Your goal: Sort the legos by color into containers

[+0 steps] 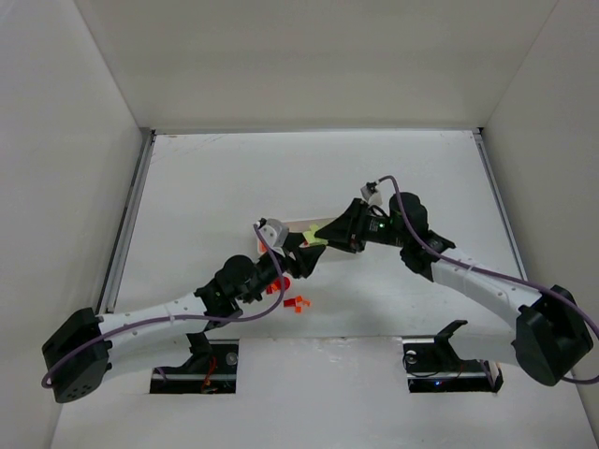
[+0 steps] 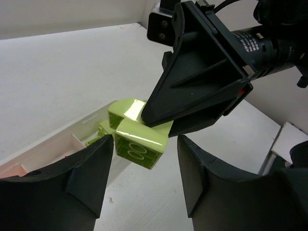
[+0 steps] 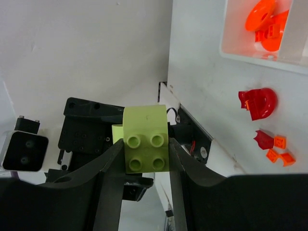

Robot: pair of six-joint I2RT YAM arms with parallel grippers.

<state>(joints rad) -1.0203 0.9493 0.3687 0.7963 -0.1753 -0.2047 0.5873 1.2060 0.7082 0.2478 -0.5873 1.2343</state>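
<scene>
The right hand pinched a yellow-green brick above the desk, with its studs towards that hand's own wrist and its hollow underside towards the left hand. The left hand stood spread, one finger on each side of the brick, neither clearly touching it. A second green block seemed joined behind it. The tray lay just below, with green pieces in the compartment nearest the brick and orange pieces in another. A red piece and orange bits lay loose on the desk, nearer the left arm. White print on the right wrist was too small to read
</scene>
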